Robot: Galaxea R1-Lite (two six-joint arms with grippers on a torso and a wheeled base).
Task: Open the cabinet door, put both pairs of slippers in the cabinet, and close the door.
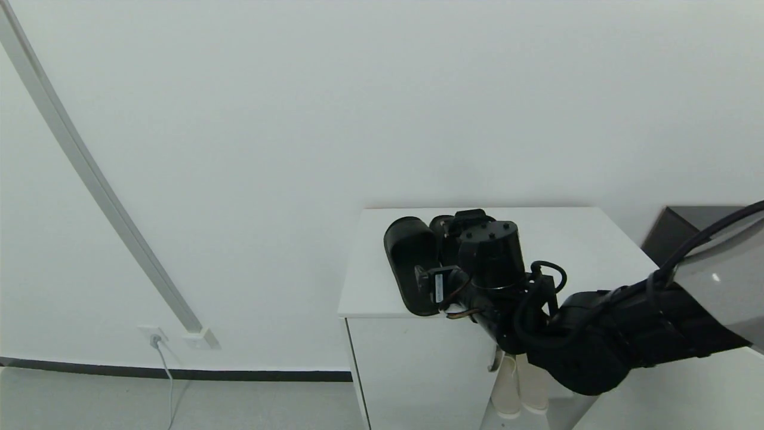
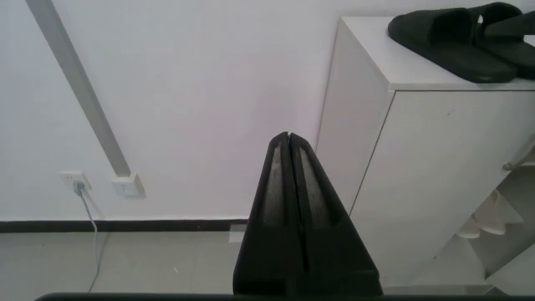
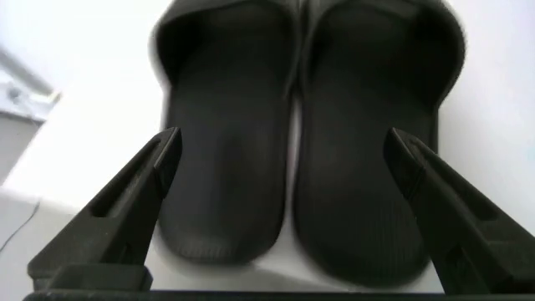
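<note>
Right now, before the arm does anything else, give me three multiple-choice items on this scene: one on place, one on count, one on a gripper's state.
1. Where are the black slippers relative to the white cabinet? A inside it; B on its top; C leaning on its side.
2. How many black slippers are there? A one; B two; C four.
3. How is the right gripper? A shut on one slipper; B shut on nothing; C open.
Answers: 1 B, they rest on the top panel; 2 B, two lie side by side; 3 C, its fingers stand apart, one to each side of the pair.
</note>
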